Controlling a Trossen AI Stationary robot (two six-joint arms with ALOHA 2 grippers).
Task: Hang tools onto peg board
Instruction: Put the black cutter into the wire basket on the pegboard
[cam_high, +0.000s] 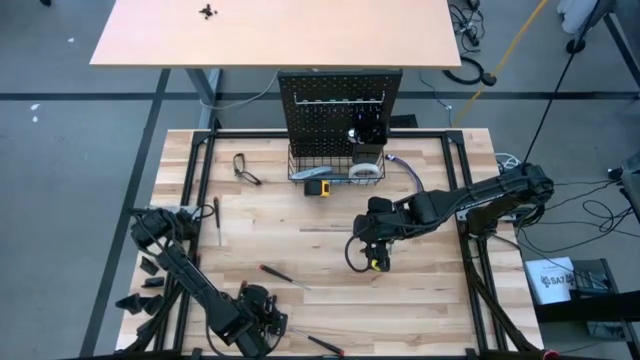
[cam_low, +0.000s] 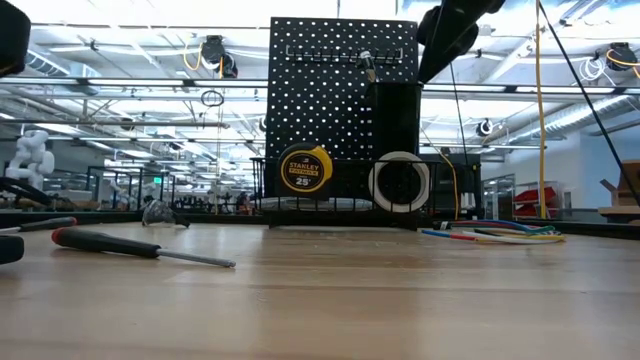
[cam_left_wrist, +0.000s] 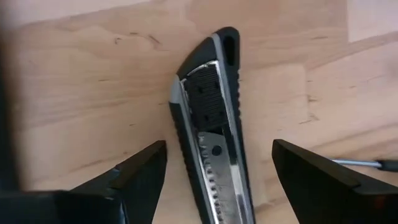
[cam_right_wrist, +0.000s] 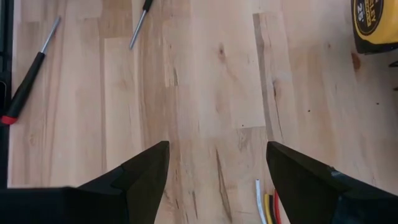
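We judge the step in hand to be a pickup by the left arm. Its gripper (cam_left_wrist: 217, 177) sits low at the near edge of the table (cam_high: 420, 300), fingers spread, with a grey utility knife (cam_left_wrist: 211, 118) lying flat on the wood between them and neither finger touching it. The next move, as we read it, calls for lowering a little, squaring the fingers to the knife's long sides, and closing on the handle before carrying it across to the peg board (cam_high: 340, 105), which stands upright at the far edge.

The right gripper (cam_right_wrist: 217, 171) hovers over the middle of the table, also spread and holding nothing; the bundle of coloured wires (cam_right_wrist: 268, 208) lies just below it.

Only the left wrist view shows the knife; from above, the arm hides it. The high view gives us what the others lack: the layout, with one screwdriver (cam_high: 283, 275) near the middle front, another (cam_high: 217, 218) at the left, pliers (cam_high: 245, 168) farther back, and a tape measure (cam_high: 318, 186) by the board's basket (cam_high: 335, 170). The low view shows that the tape measure (cam_low: 304, 168) and a white tape roll (cam_low: 399, 182) stand at the board's foot, and that a tool (cam_low: 368, 66) already hangs from an upper hook; we cannot tell which tool it is.
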